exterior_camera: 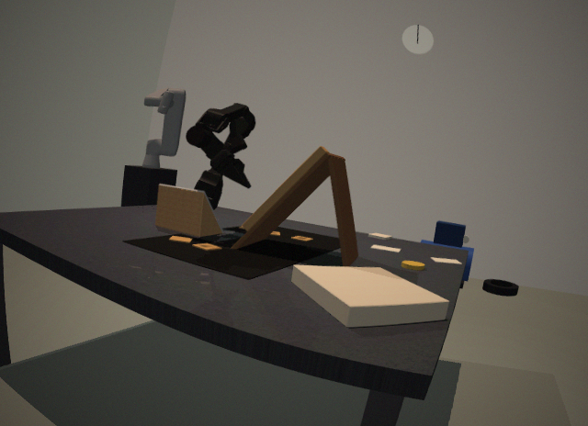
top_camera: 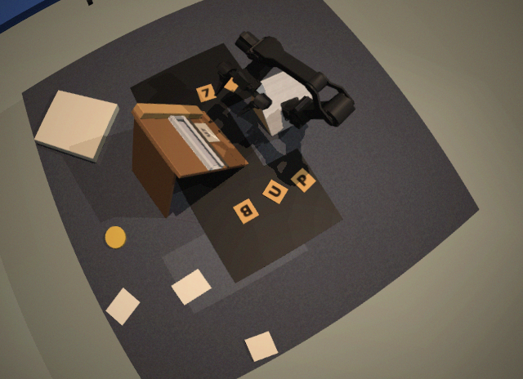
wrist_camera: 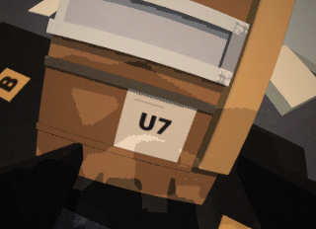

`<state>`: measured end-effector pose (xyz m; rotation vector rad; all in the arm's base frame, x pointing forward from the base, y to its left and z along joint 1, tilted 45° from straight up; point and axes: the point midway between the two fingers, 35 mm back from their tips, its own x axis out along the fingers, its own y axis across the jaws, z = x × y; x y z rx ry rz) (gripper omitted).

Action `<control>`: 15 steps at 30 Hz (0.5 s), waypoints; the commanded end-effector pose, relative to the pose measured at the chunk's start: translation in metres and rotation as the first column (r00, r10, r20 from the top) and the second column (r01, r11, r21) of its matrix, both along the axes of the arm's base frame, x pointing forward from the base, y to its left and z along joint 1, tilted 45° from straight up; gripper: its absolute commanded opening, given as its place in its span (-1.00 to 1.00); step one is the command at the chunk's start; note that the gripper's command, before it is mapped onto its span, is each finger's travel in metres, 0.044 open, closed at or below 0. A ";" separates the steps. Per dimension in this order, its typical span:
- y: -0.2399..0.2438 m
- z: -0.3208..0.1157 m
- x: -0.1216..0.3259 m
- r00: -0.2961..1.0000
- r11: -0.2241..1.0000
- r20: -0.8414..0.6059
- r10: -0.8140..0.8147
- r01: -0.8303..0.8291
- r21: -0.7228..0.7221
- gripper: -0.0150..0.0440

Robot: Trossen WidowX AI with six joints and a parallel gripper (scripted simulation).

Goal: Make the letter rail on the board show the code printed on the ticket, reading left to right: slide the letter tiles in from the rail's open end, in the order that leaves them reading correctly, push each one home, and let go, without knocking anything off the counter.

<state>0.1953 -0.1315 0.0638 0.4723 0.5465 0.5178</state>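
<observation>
The brown board (top_camera: 158,140) (exterior_camera: 285,194) leans as an easel. Its ticket (top_camera: 206,131) (wrist_camera: 185,122) reads U7. The pale rail (top_camera: 196,143) (wrist_camera: 148,29) holds no tile; in the wrist view its right end is capped beside a wooden strip. The 7 tile (top_camera: 206,92) lies near the board's upper end, beside another tile (top_camera: 230,85) partly hidden by the arm. Tiles B (top_camera: 245,211) (wrist_camera: 10,84), U (top_camera: 275,191) and P (top_camera: 303,180) lie on the other side. My gripper (top_camera: 230,100) (exterior_camera: 244,177) (wrist_camera: 163,158) is open and empty, raised in front of the board's ticket side.
A wedge-shaped block (top_camera: 283,90) (exterior_camera: 183,210) stands by the arm's base. A thick cream slab (top_camera: 78,123) (exterior_camera: 370,288) lies behind the board. A yellow disc (top_camera: 115,237) (exterior_camera: 412,264) and pale cards, one (top_camera: 191,287) near the dark mat (top_camera: 253,252), lie on the counter (top_camera: 359,240).
</observation>
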 end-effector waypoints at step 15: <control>-0.018 0.124 -0.002 0.764 0.438 0.212 0.610 -0.102 -0.893 1.00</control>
